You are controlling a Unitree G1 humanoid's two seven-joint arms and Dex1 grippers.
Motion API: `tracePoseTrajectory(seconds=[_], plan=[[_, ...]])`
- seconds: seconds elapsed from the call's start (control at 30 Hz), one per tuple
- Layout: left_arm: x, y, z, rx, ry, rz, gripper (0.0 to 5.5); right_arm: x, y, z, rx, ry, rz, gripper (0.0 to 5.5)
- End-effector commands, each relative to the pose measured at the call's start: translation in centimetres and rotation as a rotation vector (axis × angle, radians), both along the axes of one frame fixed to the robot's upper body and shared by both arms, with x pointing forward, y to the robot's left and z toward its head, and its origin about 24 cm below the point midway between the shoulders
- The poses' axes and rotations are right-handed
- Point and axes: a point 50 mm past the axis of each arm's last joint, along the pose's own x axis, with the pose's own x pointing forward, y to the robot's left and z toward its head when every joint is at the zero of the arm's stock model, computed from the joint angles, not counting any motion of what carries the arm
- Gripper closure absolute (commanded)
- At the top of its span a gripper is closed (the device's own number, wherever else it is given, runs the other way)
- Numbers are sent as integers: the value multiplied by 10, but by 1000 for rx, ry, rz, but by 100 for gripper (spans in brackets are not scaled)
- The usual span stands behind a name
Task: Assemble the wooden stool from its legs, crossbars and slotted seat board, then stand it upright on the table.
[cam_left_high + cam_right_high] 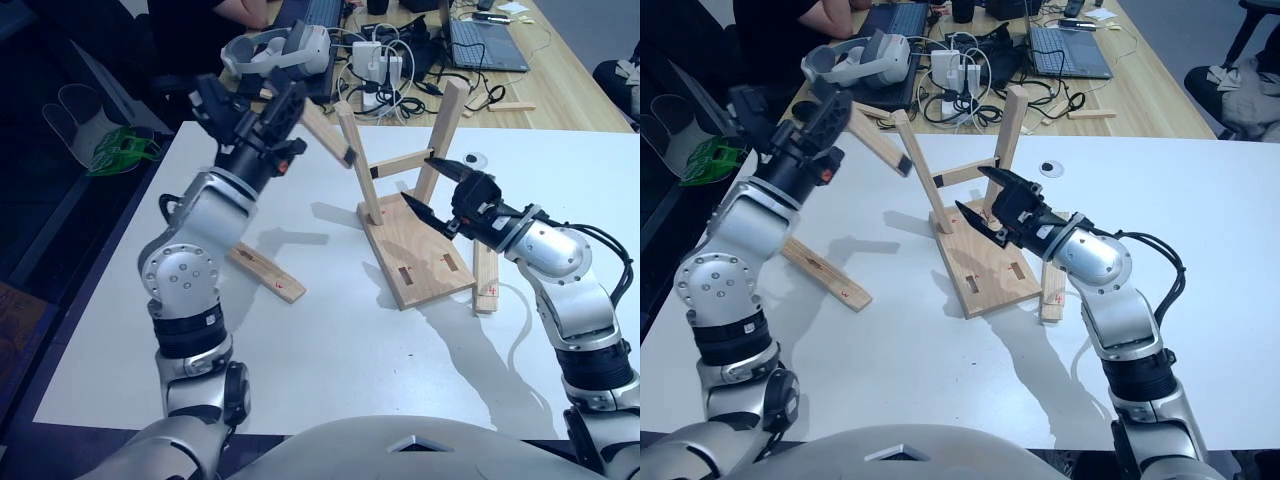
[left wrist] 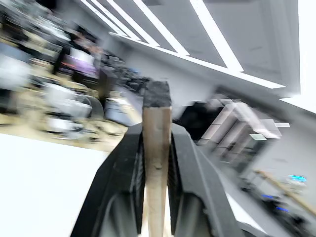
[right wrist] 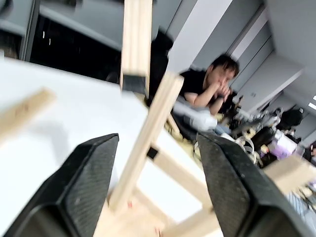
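Wooden crossbar [image 1: 326, 133] sits squeezed in the left hand [image 1: 255, 110], up high; right hand [image 1: 420, 178] gapes wide, maybe around one upright leg [image 1: 450, 115] of the half-built stool [image 1: 420, 265].

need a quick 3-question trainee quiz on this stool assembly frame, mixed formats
1. True or false: the left end effector is shut on a wooden crossbar held up off the table.
2. How many upright legs already stand in the seat board? A: one. B: two. C: four.
3. Fill in: the right end effector, near the crossbar, is ____ (open or shut).

Key: 1 true; 2 B; 3 open.
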Motion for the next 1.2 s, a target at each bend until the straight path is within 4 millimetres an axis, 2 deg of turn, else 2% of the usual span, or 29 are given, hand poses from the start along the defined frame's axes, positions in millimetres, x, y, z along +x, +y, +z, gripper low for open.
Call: tracePoseTrajectory(seconds=[0.03, 0.13, 0.17, 0.27, 0.3, 0.4, 0.47, 0.57, 0.73, 0.9, 1.2], plan=[[-1, 71, -17, 347, 76, 358, 510, -4, -12, -4, -25, 2, -48, 260], [-11, 97, -45, 478, 253, 453, 510, -8, -15, -10, -27, 11, -77, 260], [-14, 102, -55, 465, 321, 474, 510, -9, -14, -13, -29, 14, -79, 260], [-23, 109, -84, 261, 590, 484, 510, -10, -9, -18, -21, 19, -82, 260], [-24, 112, -87, 229, 640, 478, 510, -10, -8, -19, -17, 19, -87, 260], [-23, 137, -78, 342, 647, 583, 510, -12, -6, -22, -3, 23, -96, 260], [-24, 143, -77, 383, 648, 623, 510, -14, -5, -24, 9, 30, -101, 260], [-25, 136, -84, 367, 644, 638, 510, -16, -3, -27, 19, 39, -102, 260], [-24, 111, -95, 280, 642, 616, 510, -14, -1, -29, 26, 45, -98, 260], [-13, 74, -97, 163, 584, 537, 510, -11, 0, -30, 35, 54, -86, 260], [-9, 60, -88, 115, 471, 438, 510, -12, 1, -33, 47, 69, -84, 260]])
